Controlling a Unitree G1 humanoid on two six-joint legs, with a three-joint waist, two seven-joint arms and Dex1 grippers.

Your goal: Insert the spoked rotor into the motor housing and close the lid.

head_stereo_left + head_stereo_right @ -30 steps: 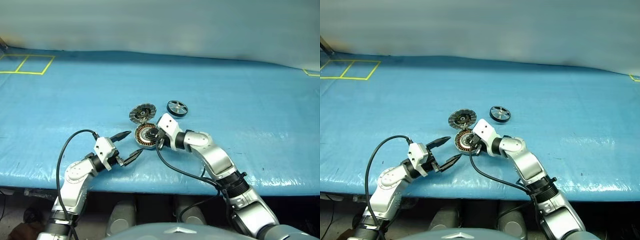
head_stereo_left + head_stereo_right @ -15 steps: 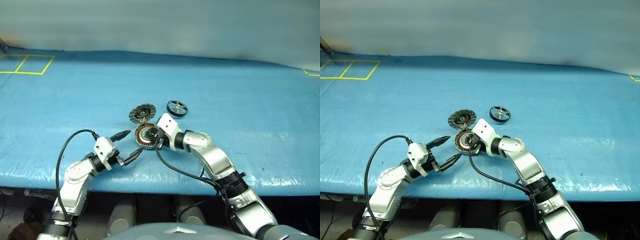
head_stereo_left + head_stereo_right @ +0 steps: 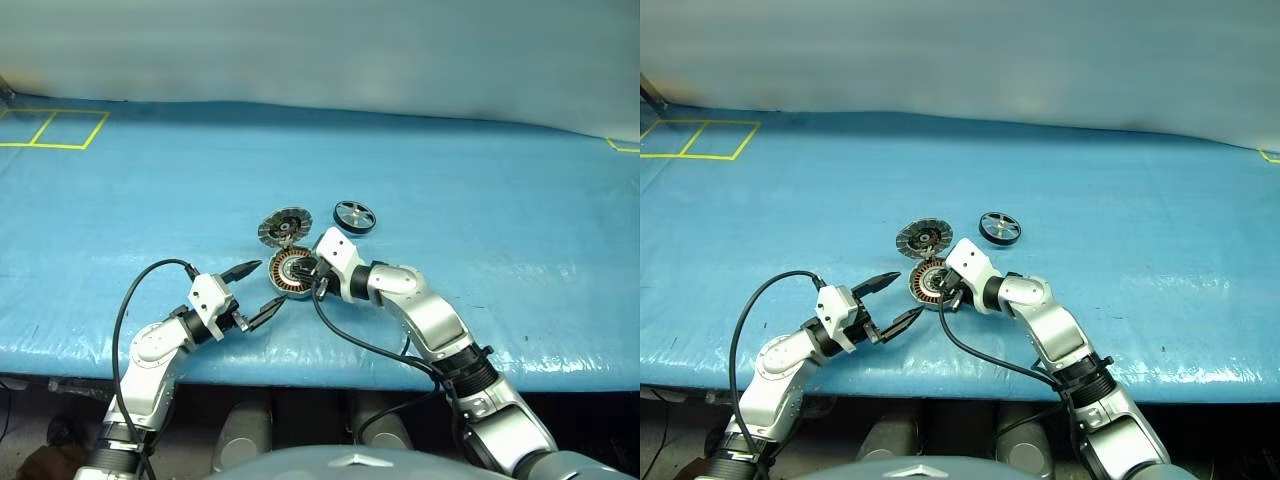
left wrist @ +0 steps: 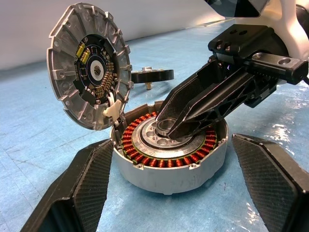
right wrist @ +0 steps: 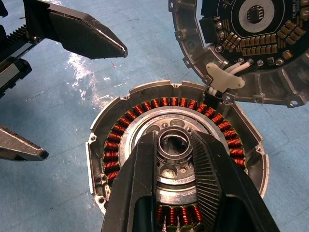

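Lab-like test bench (image 3: 480, 200): blue sheet, yellow floor-tape squares (image 3: 55, 128).

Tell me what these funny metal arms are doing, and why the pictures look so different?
It's a robot with two arms. Two pictures come from cameras in its head, looking down at a blue table cover. The other two come from cameras on its wrists, so everything looks big.

On the cover sits the motor housing, a round metal cup with a ring of copper coils. Its round grey ribbed lid is hinged to it and stands open. Behind them lies the spoked rotor, a small black ring with silver spokes.

The right gripper has its jaws around the silver hub in the cup's middle. The left gripper waits beside the cup, jaws wide open, holding nothing.
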